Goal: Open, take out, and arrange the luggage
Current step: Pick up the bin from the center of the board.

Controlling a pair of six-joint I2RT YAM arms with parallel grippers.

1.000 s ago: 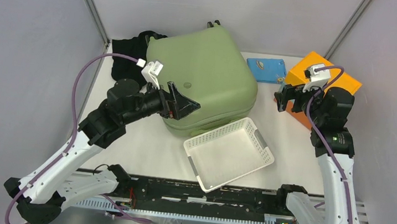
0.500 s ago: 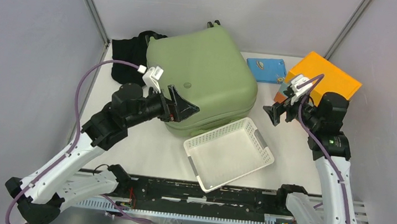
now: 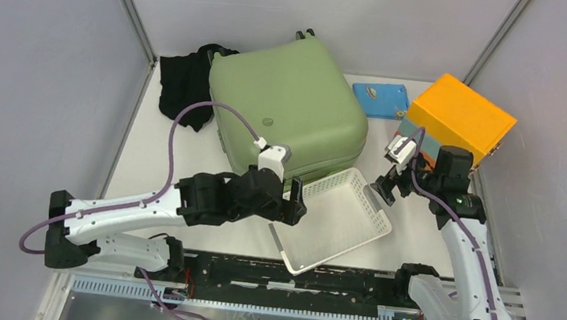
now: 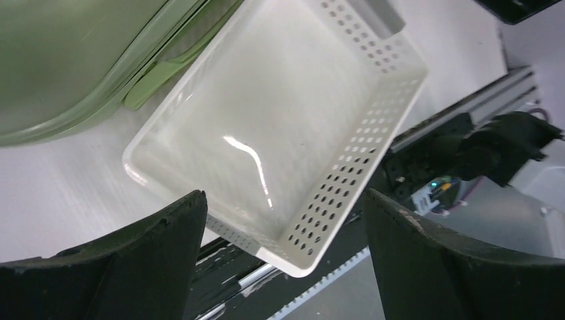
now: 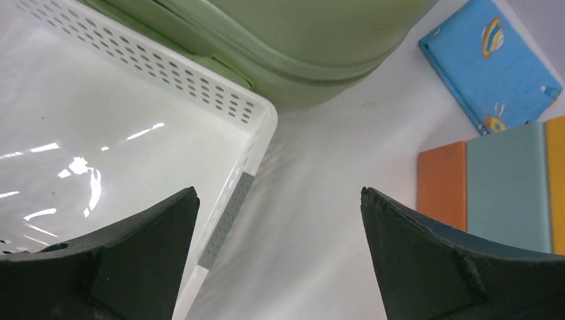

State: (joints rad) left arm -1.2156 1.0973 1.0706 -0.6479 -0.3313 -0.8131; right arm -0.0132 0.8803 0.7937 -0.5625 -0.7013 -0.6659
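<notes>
While the luggage (image 3: 290,109) is sitting shut at the back middle of the table (image 3: 146,153), opening, unpacking and arranging are all remaining. The left gripper (image 4: 281,195) is hovering wide and empty over the basket's (image 3: 333,229) near-left rim; the right gripper (image 5: 279,191) is hanging wide and empty over its far-right corner. The basket is crowding the luggage's front edge, while room is showing leftward and toward the box (image 3: 460,111).

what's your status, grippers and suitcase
Left gripper jaws open, empty, by white basket. Right gripper jaws open, empty. Suitcase closed, white basket crowding its near edge.
</notes>
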